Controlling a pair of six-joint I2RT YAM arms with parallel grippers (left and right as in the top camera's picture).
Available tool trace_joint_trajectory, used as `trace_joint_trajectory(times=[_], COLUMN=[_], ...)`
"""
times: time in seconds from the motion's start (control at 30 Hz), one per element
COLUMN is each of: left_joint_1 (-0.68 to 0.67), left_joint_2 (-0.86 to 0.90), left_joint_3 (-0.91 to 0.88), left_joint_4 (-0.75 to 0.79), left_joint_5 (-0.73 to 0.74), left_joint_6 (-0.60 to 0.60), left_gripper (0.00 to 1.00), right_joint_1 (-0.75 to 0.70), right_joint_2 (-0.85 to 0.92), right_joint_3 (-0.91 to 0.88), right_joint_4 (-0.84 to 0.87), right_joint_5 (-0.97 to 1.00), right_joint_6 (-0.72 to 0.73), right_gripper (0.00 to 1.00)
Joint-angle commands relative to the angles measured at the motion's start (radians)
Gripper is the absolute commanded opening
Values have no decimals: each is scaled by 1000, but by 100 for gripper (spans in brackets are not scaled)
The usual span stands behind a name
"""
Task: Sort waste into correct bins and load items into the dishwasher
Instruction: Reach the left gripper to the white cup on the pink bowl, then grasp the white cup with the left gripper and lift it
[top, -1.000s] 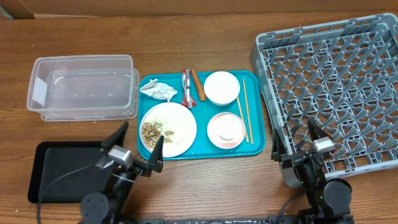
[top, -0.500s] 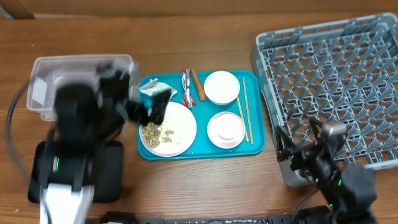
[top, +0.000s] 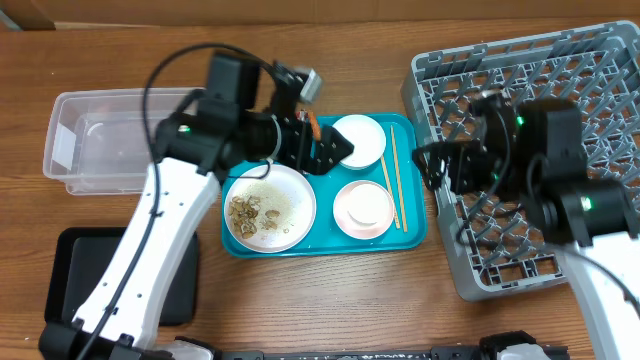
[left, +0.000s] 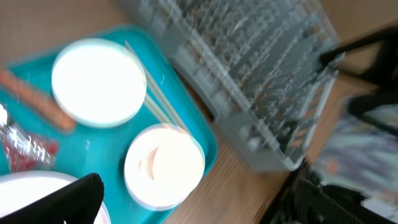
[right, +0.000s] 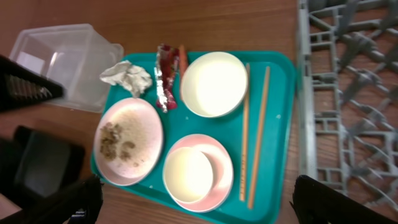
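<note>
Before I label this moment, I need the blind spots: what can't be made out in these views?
Overhead: the left arm covers the napkin and wrapper, and crosses part of the black tray.
Left wrist: motion blur smears the pegs of the dish rack and everything right of it.
Right wrist: the dish rack is cut off by the right edge.

Wooden table (top: 330, 300), evenly lit.
Brown grain runs left to right; 1 tan object (top: 22, 12) sits cropped at the top-left edge.

My overhead camera looks straight down on the whole table (top: 330, 300). Both wrist cameras ride high, tilted downward and closer in; I see the teal tray (right: 280, 124) and the edge of the dish rack (right: 303, 93) in each.
</note>
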Motion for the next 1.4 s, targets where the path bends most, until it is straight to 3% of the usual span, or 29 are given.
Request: trace_joint_trajectory(times=[0.0,0.07,0.2,0.37,0.5,0.67,0.87,1.03,1.1,1.17,1.23,1.37], left_joint_1=[-109,-161,-244,-301,-300,-305,-307,-306,-306,-306,-307,-307], left_joint_2=[26,34,50,117,212,326,370,370,370,373,378,380], left_joint_3=[28,28,27,27,27,27,27,27,27,27,27,26], left_joint_4=[-66,-71,-47,-45,-62,-56,-33,-3,-3,-6,-8,-7], left_joint_5=[-253,-304,-329,-585,-553,-463,-476,-486,-494,-494,-494,-494], left_joint_6=[-3,-4,4,-84,-105,-98,-81,-47,-35,-32,-32,-32], left_gripper=[100,100,100,99,92,75,37,28,31,40,38,25], right_joint_1=[-47,-106,-246,-327,-333,-333,-333,-333,-333,-333,-333,-333], right_joint_2=[56,62,62,62,62,63,72,89,97,103,109,113], right_joint_3=[92,97,97,95,95,95,95,95,95,95,95,95], right_joint_4=[-3,3,18,-26,-61,-89,-95,-106,-112,-114,-115,-117], right_joint_5=[-51,-23,-102,-95,-41,9,8,8,9,9,9,9], right_joint_6=[118,195,203,200,200,199,200,200,199,200,200,199], right_gripper=[100,100,100,100,100,100,100,100,100,100,100,100])
